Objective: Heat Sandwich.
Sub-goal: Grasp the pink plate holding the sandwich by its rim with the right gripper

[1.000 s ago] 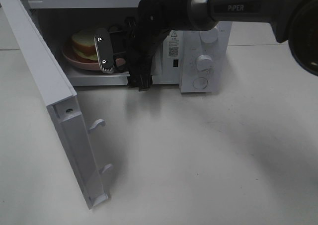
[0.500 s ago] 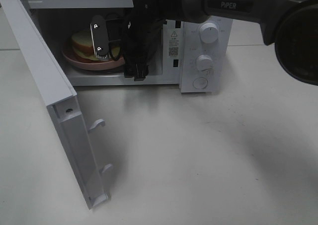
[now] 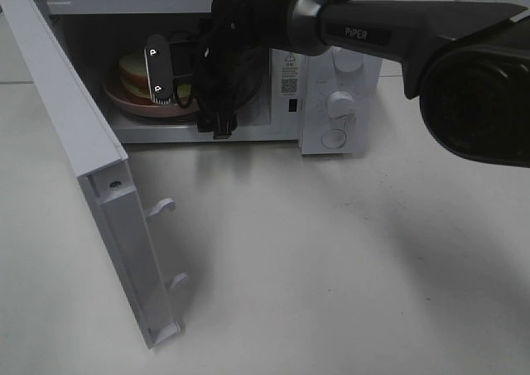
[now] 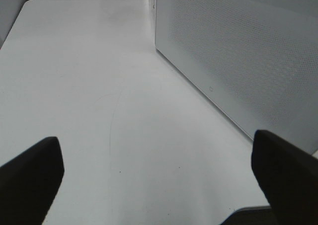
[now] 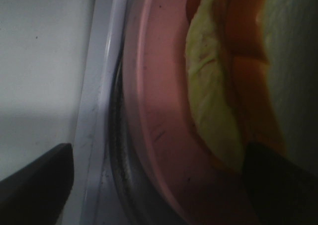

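The right gripper (image 3: 178,81) has pushed deeper into the open microwave oven (image 3: 331,77) over the last second, moving from the cavity mouth to the pink plate (image 3: 124,102). Its fingers stand wide, one fingertip (image 5: 35,185) over the cavity floor just outside the plate's rim and the other (image 5: 278,180) over the sandwich (image 5: 223,86). Nothing is gripped between them. The sandwich lies on its plate inside the oven, directly beneath and ahead of those fingers. That suggests the unloading step is just beginning, and what comes next is to grip the plate's rim and draw it out. The left gripper (image 4: 159,185) hangs apart from all this, fingers spread wide and empty over bare tabletop (image 4: 99,86), beside the door's perforated panel.
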Controlling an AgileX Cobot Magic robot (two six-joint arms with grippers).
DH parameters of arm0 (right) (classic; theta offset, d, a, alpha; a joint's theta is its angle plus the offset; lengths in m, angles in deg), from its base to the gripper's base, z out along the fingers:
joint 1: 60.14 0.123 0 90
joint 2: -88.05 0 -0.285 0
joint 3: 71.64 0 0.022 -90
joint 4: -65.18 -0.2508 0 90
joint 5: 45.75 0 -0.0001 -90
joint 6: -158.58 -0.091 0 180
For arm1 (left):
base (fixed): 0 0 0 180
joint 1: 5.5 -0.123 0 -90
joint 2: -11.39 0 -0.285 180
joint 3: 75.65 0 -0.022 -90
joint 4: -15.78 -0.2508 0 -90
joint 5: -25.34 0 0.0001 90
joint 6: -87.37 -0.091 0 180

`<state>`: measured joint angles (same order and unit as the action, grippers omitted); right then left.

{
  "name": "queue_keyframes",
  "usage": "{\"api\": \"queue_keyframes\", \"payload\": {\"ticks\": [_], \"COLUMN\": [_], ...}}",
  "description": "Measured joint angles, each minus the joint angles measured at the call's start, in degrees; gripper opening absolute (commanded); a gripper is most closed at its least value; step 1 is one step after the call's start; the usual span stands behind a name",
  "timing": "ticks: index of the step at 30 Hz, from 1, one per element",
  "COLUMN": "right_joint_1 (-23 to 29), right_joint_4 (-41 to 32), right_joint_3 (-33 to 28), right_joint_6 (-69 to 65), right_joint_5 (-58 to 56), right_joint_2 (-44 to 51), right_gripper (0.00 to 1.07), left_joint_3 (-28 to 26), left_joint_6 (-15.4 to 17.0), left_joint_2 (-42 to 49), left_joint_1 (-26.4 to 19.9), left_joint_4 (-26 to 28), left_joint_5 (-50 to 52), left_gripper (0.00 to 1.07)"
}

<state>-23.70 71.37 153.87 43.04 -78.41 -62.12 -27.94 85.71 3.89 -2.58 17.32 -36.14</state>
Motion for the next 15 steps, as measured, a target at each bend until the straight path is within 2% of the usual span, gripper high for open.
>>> {"api": "queue_keyframes", "payload": {"ticks": [11,15], "right_joint_1": [1.1,1.1], "right_joint_4": [-1.9,-2.0], "right_joint_3": [4.1,4.4], "right_joint_6": [0.0,0.0], "right_joint_5": [1.0,1.1], "right_joint_2": [-4.1,-5.1], "right_gripper": [0.86,0.81], "left_joint_3": [0.0,0.0], "left_joint_6": [0.0,0.0], "left_joint_2": [0.0,0.0], "left_joint_1": [0.0,0.0], "left_joint_4": [0.0,0.0], "left_joint_5": [0.0,0.0], "left_gripper": [0.97,0.97]}}
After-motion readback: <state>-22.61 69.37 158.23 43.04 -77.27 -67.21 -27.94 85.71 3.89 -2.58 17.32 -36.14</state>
